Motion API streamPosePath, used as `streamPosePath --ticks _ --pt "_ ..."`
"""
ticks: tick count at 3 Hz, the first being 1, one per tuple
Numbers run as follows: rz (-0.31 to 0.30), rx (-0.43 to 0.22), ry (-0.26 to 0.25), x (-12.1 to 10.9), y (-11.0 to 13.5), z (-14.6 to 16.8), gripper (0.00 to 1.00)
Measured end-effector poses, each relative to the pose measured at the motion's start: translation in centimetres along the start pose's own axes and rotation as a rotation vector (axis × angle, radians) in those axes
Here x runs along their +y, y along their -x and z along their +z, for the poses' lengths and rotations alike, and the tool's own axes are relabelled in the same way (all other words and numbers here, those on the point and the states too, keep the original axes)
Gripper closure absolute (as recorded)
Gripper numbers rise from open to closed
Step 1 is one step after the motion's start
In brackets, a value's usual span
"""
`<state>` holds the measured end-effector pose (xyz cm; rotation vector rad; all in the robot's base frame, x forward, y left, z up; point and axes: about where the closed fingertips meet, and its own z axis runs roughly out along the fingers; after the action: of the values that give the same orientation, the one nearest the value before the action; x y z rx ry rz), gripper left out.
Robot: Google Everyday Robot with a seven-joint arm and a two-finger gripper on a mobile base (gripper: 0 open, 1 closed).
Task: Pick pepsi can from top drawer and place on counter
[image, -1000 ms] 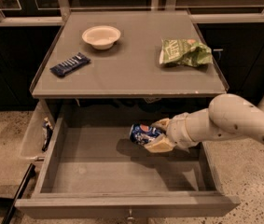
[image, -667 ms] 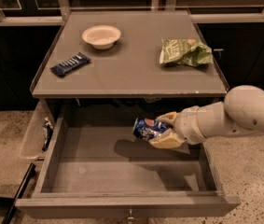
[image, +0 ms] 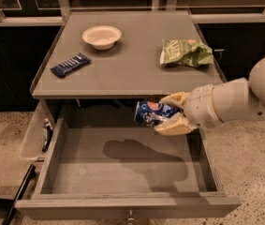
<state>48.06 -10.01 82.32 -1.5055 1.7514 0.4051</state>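
Camera view: gripper [image: 165,113] clamps the pepsi can [image: 151,113] sideways, held above the open top drawer [image: 122,172], level with the counter [image: 127,64] edge.

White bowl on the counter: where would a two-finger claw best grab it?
Probably the near rim of the bowl, one finger inside and one outside, coming from above: it sits upright and open on the counter, likely too wide to span. The gripper is over the top drawer, shut on the pepsi can.

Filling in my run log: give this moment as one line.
gripper: over open top drawer | jaws: shut on pepsi can | can: clear of drawer floor, not on counter
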Motion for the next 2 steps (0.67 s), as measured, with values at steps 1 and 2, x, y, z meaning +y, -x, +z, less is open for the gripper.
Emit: streamPosePath --ticks 1,2 --pt "-0.059 -0.015 -0.026 -2.50 2.49 -1.65 1.00" --pt "-0.066 -0.020 -0.035 -2.91 2.97 -1.96 1.00"
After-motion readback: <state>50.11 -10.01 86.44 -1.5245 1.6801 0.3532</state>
